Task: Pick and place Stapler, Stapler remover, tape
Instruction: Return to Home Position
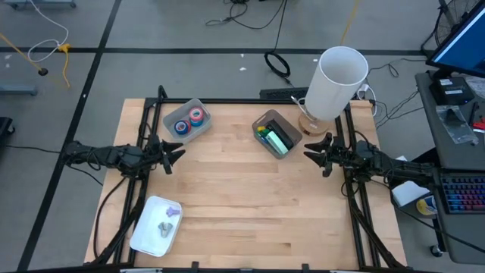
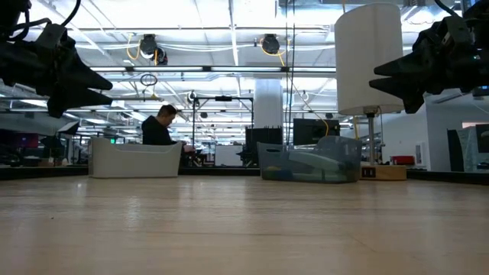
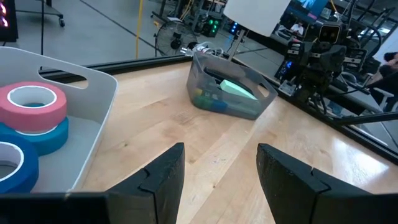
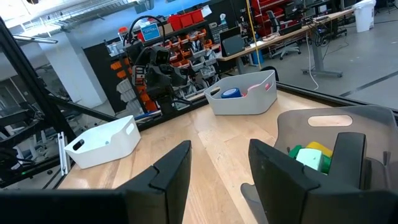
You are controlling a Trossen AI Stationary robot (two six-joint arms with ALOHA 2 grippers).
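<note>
Left fingers hang apart and empty over the surface's left side, with the tape lying in the gray bin just beyond them. Right fingers, also apart, hover opposite, well clear.

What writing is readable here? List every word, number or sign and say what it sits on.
None can be read.
The blue sign on the far shelves is too blurred.
The tape rolls and the white bin show no print.
</note>
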